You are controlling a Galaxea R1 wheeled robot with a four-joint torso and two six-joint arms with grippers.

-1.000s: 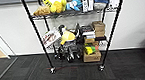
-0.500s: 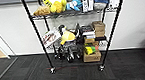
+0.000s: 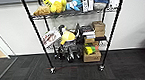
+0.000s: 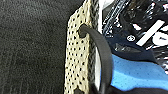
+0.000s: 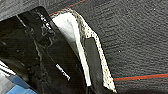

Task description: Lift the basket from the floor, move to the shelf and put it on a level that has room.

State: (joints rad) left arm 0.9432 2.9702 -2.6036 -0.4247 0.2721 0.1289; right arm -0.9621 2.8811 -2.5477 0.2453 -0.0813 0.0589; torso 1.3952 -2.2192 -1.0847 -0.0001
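Basket [image 4: 76, 60] close beside both wrists, above dark floor [image 4: 30, 50].

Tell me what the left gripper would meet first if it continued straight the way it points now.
Most likely the basket: its cream woven wall and black loop handle lie directly ahead, the carpet floor beyond. Depth is unclear.

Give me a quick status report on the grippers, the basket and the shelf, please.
Gripper fingers not discernible. Basket close at both wrists, carpet beneath. Shelf dead ahead; both visible tiers crowded with plush toys and boxes.
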